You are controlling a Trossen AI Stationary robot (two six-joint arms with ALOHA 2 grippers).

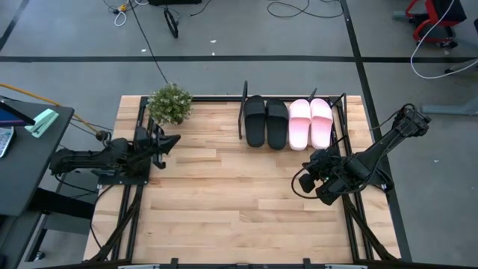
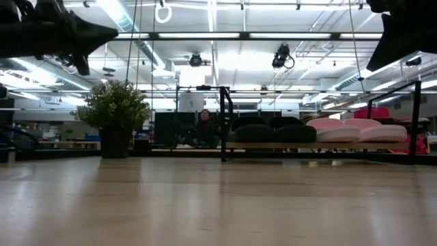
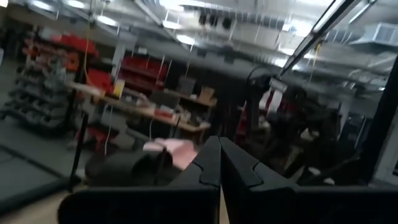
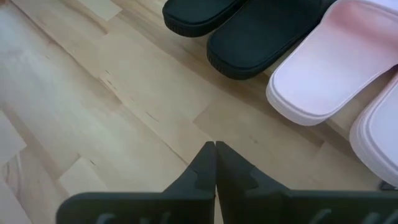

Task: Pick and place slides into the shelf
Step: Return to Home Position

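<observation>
Two black slides [image 1: 266,121] and two pale pink slides [image 1: 311,123] lie side by side on the shelf [image 1: 243,112] at the table's far edge, soles down on its board. The low view shows them in a row, black [image 2: 273,130] and pink [image 2: 358,130]. My right gripper [image 1: 320,155] is shut and slants down just before the pink slides' near ends; in its wrist view its fingers [image 4: 215,152] are over bare wood, clear of the slides [image 4: 329,68]. My left gripper [image 1: 173,140] is shut at the table's left, raised [image 2: 102,31], holding nothing [image 3: 219,155].
A small potted plant [image 1: 170,103] stands at the far left corner, close to my left gripper. A person [image 2: 203,126] sits in the room beyond the table. Bare wood [image 1: 239,202] spans the middle and near part of the table. A dark desk [image 1: 30,149] lies off its left edge.
</observation>
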